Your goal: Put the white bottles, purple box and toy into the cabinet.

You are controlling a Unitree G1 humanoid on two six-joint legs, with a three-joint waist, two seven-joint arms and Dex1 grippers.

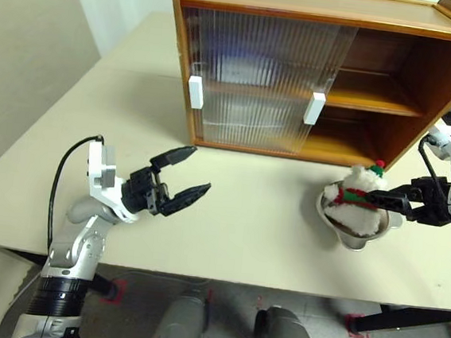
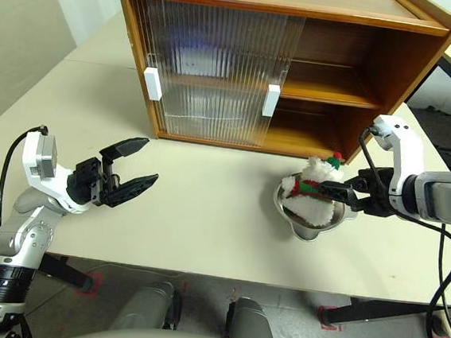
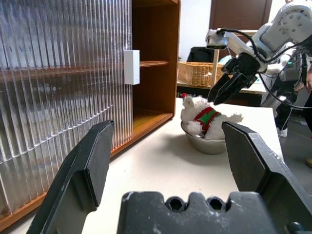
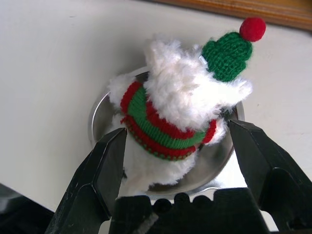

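Toy (image 1: 356, 197) sits in a metal bowl (image 1: 357, 230) on the table, before the cabinet's (image 1: 424, 100) open right half, whose shelves look bare. Right gripper (image 4: 180, 146) hangs just above it, jaws wide, holding nothing. Left gripper (image 1: 183, 182) hovers over bare tabletop, jaws wide.

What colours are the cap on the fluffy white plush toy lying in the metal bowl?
The fluffy white plush toy's knitted cap is green with a red pompom; clearest in the right wrist view.
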